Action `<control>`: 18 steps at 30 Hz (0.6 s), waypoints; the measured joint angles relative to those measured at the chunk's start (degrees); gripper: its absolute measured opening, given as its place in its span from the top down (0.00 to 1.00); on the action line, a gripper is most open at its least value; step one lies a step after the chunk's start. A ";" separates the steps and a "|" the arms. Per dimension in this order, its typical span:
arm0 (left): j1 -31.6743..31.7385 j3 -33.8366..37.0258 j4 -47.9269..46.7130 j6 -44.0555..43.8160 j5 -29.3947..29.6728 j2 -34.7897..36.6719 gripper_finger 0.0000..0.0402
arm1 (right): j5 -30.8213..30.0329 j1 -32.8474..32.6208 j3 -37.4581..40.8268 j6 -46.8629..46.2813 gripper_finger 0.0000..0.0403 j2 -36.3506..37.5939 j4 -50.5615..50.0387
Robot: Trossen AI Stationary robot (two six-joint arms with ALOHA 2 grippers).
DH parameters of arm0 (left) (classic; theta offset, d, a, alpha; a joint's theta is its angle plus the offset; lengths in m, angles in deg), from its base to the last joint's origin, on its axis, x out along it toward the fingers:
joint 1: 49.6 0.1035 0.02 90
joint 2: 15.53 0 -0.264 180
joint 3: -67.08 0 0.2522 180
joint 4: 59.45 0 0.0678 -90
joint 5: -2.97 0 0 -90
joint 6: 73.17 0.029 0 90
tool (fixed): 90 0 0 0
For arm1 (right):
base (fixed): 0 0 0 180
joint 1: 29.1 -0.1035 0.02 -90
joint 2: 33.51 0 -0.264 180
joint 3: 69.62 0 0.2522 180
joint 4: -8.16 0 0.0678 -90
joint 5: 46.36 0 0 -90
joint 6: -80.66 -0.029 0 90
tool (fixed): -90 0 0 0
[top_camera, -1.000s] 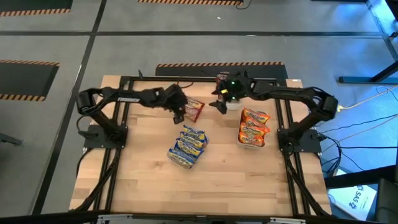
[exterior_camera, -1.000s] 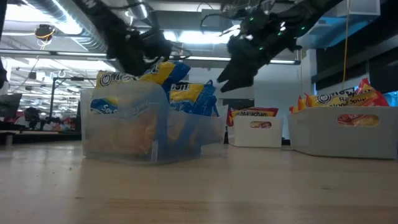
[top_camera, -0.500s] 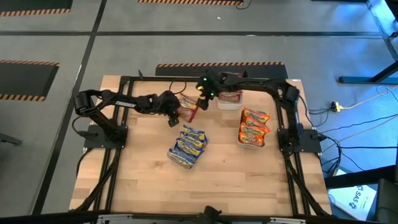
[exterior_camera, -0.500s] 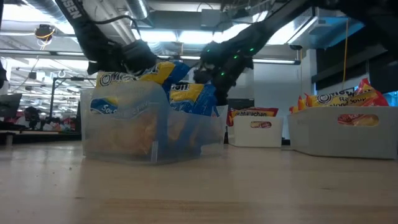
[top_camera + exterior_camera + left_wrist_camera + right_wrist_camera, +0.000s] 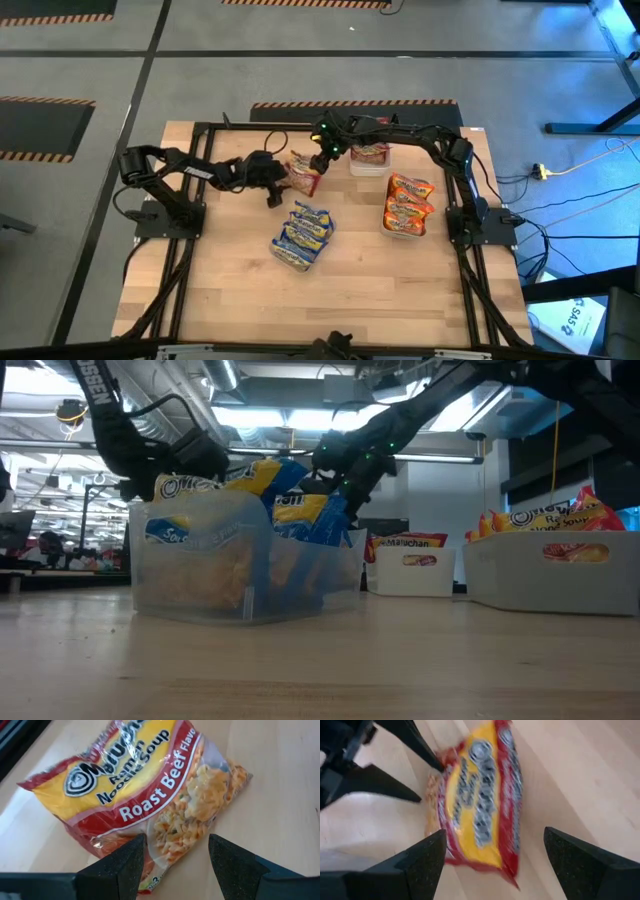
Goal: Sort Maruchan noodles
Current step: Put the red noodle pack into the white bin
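A red-and-yellow Maruchan noodles packet [image 5: 303,176] lies flat on the wooden table [image 5: 230,290]; it also shows in both wrist views [image 5: 145,790] [image 5: 480,805]. My left gripper [image 5: 275,190] [image 5: 175,865] is open at the packet's left end, a finger on either side of its corner. My right gripper [image 5: 322,152] [image 5: 495,865] hovers open just above the packet's far right side. Blue packets fill a clear container [image 5: 300,236], orange packets fill a container [image 5: 406,206], and dark red ones fill a white container [image 5: 370,157].
In the low view the clear container of blue packets [image 5: 230,560] stands in front of both grippers and hides the loose packet. The black frame rails [image 5: 330,128] run along the table's far edge and its sides.
My right gripper has swung from above the far white container toward the table's left, come down over the loose red packet, and rolled. My left gripper has sunk toward the table and drawn back a little toward the left edge, tipping downward. Both have stayed open.
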 joint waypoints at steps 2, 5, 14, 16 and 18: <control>0.00 0.45 0.15 0.07 -0.10 0.00 0.47 | 0.16 0.00 0.00 -0.02 0.22 0.00 -1.67; -0.02 0.77 -0.79 0.35 0.58 0.02 0.47 | 2.40 -0.02 0.00 -0.02 0.22 0.00 -3.41; 0.00 0.42 -2.24 0.57 4.25 0.35 0.47 | 6.61 -2.91 0.02 -1.55 0.22 0.00 -1.08; 0.00 0.44 -1.33 0.36 2.42 0.33 0.47 | 7.01 -3.99 0.02 -1.59 0.22 -0.44 0.29; -0.29 0.43 -0.32 -0.36 -0.25 0.28 0.47 | 6.56 -4.47 0.12 -1.89 0.22 -0.86 1.29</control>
